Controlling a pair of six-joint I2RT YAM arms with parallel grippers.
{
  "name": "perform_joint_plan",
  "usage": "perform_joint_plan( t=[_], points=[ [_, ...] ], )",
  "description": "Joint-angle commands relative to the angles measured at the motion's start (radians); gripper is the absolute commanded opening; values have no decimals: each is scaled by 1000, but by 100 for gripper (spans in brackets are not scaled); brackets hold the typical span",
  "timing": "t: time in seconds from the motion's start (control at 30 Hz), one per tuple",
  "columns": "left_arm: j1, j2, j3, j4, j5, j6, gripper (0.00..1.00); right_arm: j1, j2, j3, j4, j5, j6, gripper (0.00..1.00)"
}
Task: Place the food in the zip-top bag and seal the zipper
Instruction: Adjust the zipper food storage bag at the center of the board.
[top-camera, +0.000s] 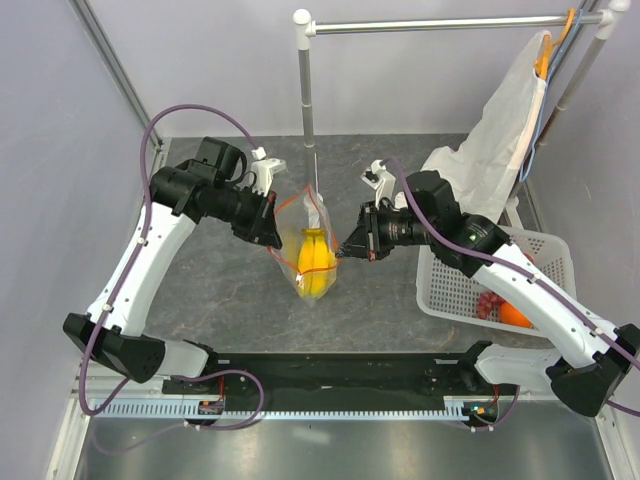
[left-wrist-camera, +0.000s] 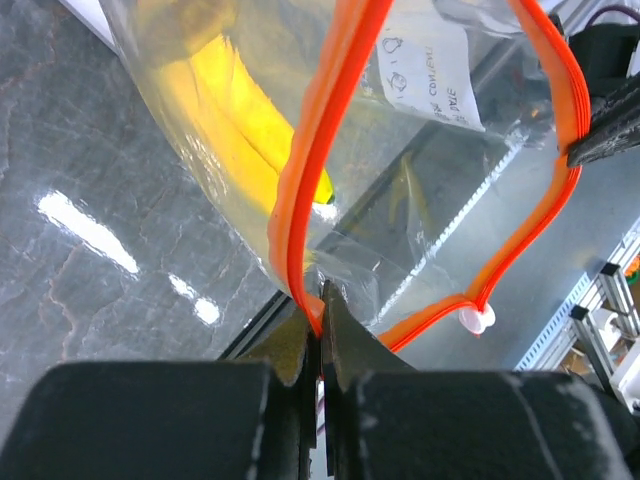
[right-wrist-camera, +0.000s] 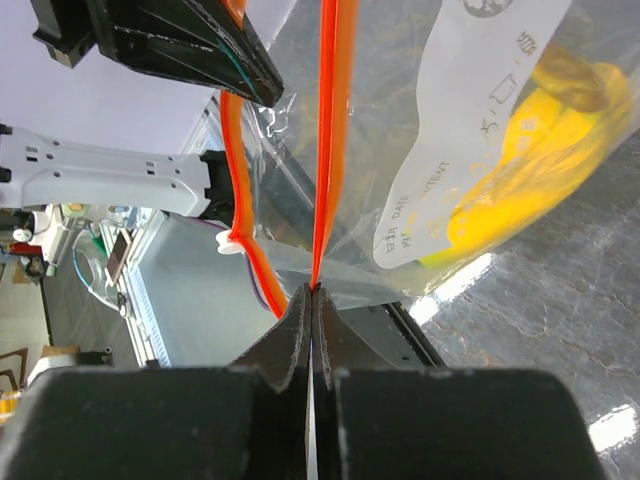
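Observation:
The clear zip-top bag (top-camera: 312, 250) hangs between my two grippers above the table, its mouth pulled open. The yellow banana (top-camera: 316, 258) sits inside it, and shows in the left wrist view (left-wrist-camera: 235, 110) and the right wrist view (right-wrist-camera: 545, 140). My left gripper (top-camera: 272, 235) is shut on the red zipper strip (left-wrist-camera: 300, 200) at the bag's left rim. My right gripper (top-camera: 348, 250) is shut on the strip (right-wrist-camera: 330, 120) at the right rim. The white slider (left-wrist-camera: 478, 319) sits at one end of the strip. The orange (top-camera: 514, 315) and dark red grapes (top-camera: 488, 303) lie in the basket.
A white mesh basket (top-camera: 545, 250) stands at the right. A large white cloth bag (top-camera: 500, 140) hangs from a hanger on the metal rail (top-camera: 440, 25) at the back. A rail post (top-camera: 305, 90) stands just behind the bag.

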Motion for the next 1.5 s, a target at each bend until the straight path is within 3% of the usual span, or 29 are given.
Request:
perform_joint_plan(
  t=[0.0, 0.2, 0.3, 0.33, 0.4, 0.43, 0.53, 0.7, 0.77, 0.8, 0.97, 1.0, 1.07, 1.2, 1.3, 1.4, 1.47],
  points=[
    [-3, -4, -38, -18, 26, 33, 3, -7, -16, 11, -33, 7, -61, 0],
    [-3, 59, -112, 100, 88, -32, 8, -97, -23, -52, -92, 73, -226, 0],
    [-3, 52, -124, 166, 86, -73, 22, -131, -25, -72, -98, 47, -215, 0],
    [-3, 44, -133, 188, 100, -96, 35, -131, -27, -81, -93, 35, -212, 0],
    [-3, 18, -161, 241, 114, -119, 47, -130, -40, -97, -76, 25, -197, 0],
    [-3, 13, -170, 255, 109, -137, 51, -131, -42, -107, -63, 25, -192, 0],
    [-3, 12, -188, 286, 98, -168, 52, -131, -45, -118, -41, 10, -174, 0],
    [-3, 7, -182, 306, 65, -199, 48, -131, -48, -118, -29, -16, -144, 0],
    [-3, -7, -175, 301, 62, -193, 42, -131, -56, -120, -27, -5, -147, 0],
    [-3, -13, -175, 292, 65, -182, 33, -131, -60, -121, -29, -2, -146, 0],
    [-3, -48, -178, 237, 100, -132, 19, -131, -73, -118, -30, 5, -164, 0],
    [-3, -45, -182, 223, 117, -130, 11, -130, -73, -121, -26, 4, -167, 0],
    [-3, -30, -184, 214, 130, -127, 4, -131, -69, -117, -26, 5, -196, 0],
    [-3, -22, -201, 214, 164, -121, 2, -133, -77, -19, -174, 36, -417, 51],
    [-3, -17, -210, 222, 172, -115, 2, -133, -140, 66, -327, 110, -690, 56],
    [-3, -17, -216, 226, 169, -105, 2, -133, -269, 89, -427, 235, -860, 80],
    [-4, -14, -216, 235, 169, -105, 2, -133, -322, 118, -556, 274, -940, 85]
  ],
)
